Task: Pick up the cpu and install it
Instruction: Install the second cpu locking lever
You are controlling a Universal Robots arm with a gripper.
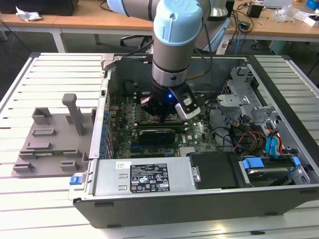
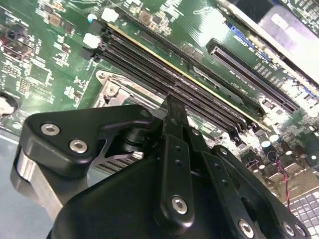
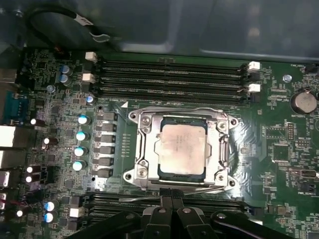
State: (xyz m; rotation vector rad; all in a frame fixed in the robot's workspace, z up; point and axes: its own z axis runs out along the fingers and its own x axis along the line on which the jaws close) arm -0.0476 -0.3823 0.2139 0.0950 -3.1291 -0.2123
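The cpu (image 3: 182, 149) lies flat inside the socket frame (image 3: 144, 149), centre of the first wrist view, its grey metal top facing up, on the green board (image 3: 289, 144). Judged from its look, it is light, stiff and thin, with a smooth top that offers little friction; its underside and the socket contacts are likely fragile, so only the two opposite edges seem safe to hold, and those sit close within the frame. Whether it is fully seated or merely resting cannot be told.

The gripper (image 3: 167, 196) sits at the lower centre of that view, its fingers drawn together just beside the frame's near edge, with nothing visible between them and no contact with the cpu. In the second wrist view the gripper (image 2: 173, 107) points at the memory slots (image 2: 164, 59); its body hides the socket.

In the exterior view the arm (image 1: 177, 30) reaches down into the open case (image 1: 94, 189), upper centre, and the gripper (image 1: 167, 117) covers the socket area.
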